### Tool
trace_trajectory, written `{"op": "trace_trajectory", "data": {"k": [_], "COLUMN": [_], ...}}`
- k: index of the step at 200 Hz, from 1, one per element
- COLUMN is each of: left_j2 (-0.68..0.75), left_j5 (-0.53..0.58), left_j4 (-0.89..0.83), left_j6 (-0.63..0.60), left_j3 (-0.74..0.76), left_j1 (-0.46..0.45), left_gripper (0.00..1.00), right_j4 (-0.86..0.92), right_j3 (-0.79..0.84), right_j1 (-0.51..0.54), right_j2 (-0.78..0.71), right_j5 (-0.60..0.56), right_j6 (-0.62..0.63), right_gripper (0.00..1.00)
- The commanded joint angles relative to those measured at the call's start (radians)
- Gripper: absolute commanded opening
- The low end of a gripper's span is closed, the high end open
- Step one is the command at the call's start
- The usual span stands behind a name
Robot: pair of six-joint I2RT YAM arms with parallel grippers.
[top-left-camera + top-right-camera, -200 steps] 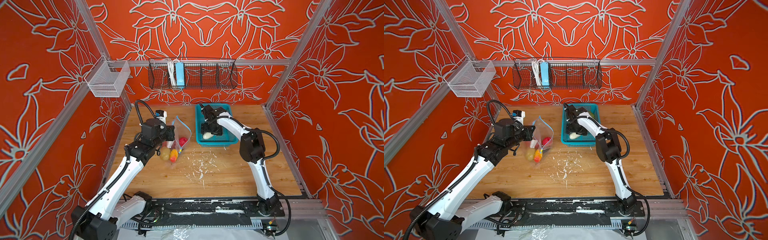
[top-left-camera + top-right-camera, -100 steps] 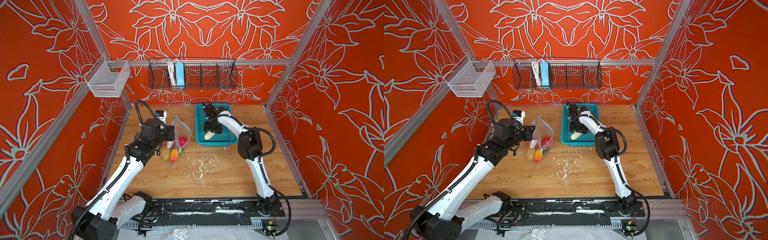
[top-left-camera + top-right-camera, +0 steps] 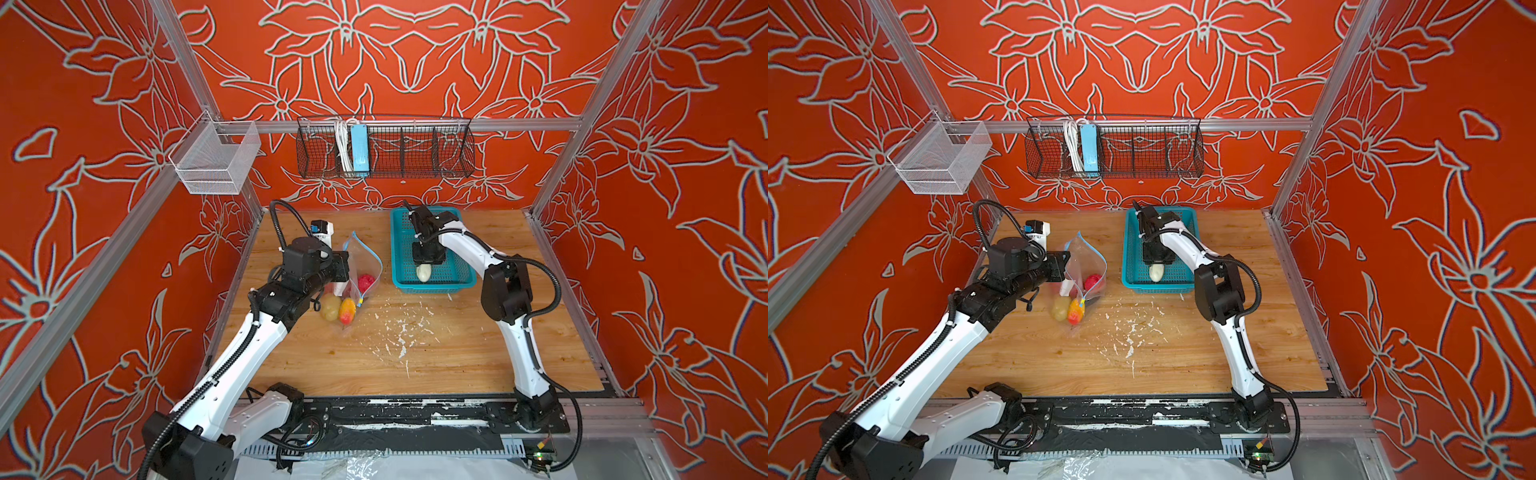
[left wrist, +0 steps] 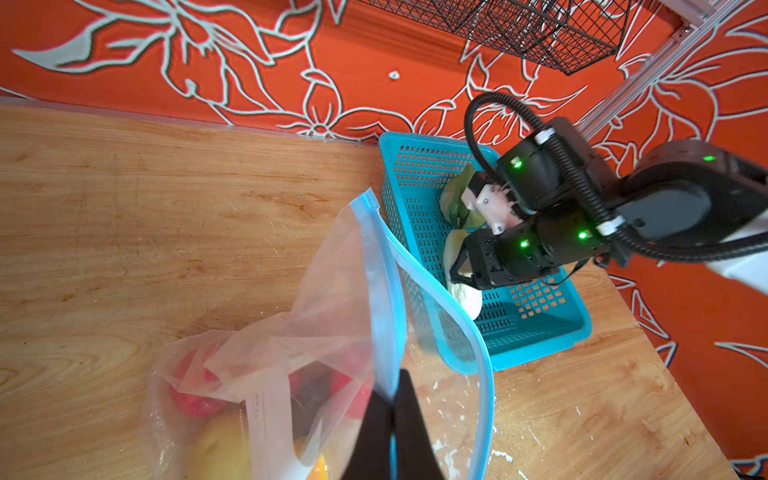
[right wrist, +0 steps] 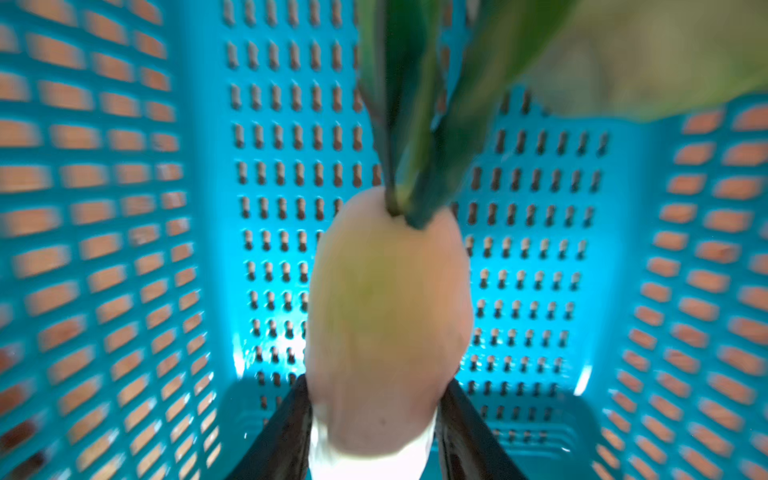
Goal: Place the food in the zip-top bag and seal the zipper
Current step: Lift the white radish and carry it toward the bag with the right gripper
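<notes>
Right wrist view: our right gripper, partly open, straddles the white radish in the teal basket; whether it grips, we cannot tell. We judge the radish light, stiff and slippery, best taken mid-body. Meanwhile our left gripper pinches the zip-top bag.

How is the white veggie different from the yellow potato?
The white veggie is long with green leaves; the yellow potato is round, leafless. The white veggie lies in the teal basket, flanked by the right pincer; the yellow potato sits in the zip-top bag. Both are food.
</notes>
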State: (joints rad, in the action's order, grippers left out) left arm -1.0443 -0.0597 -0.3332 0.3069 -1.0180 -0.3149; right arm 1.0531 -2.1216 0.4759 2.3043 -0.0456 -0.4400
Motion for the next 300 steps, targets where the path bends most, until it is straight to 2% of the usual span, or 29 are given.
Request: {"op": "trace_trajectory", "data": {"k": [1,26,66,183,214,245,300], "left_j2": [0.015,0.015,0.010,0.011,0.006,0.002,-0.028], "left_j5": [0.014,0.016,0.015,0.008,-0.005,-0.011,-0.066], "left_j4": [-0.001,0.000,-0.001,0.014,0.015,0.022,0.020], "left_j6": [-0.011,-0.011,-0.012,-0.008,-0.006,-0.002,-0.006], "left_j3": [0.010,0.010,0.009,0.018,0.015,0.019,-0.005], "left_j1": [0.004,0.004,0.004,0.004,0.004,0.004,0.004], "left_gripper": [0.00,0.00,0.00,0.00,0.00,0.00,0.00], "right_j4": [0.060,0.083,0.049,-0.214,-0.351,-0.453,-0.487], "right_j3": [-0.018,-0.006,0.065,0.251,0.368,0.450,0.436], "right_j1": [-0.001,-0.001,0.000,-0.001,0.004,0.029,0.128], "right_j2": [-0.061,-0.083,-0.144,-0.415,-0.520,-0.616,-0.668], "right_j5": [-0.084,-0.117,-0.111,0.276,0.358,0.352,0.298], "right_j6": [0.119,0.187,0.203,0.081,-0.025,-0.085,-0.094], "right_gripper": [0.46,0.46,0.46,0.45,0.45,0.44,0.43]}}
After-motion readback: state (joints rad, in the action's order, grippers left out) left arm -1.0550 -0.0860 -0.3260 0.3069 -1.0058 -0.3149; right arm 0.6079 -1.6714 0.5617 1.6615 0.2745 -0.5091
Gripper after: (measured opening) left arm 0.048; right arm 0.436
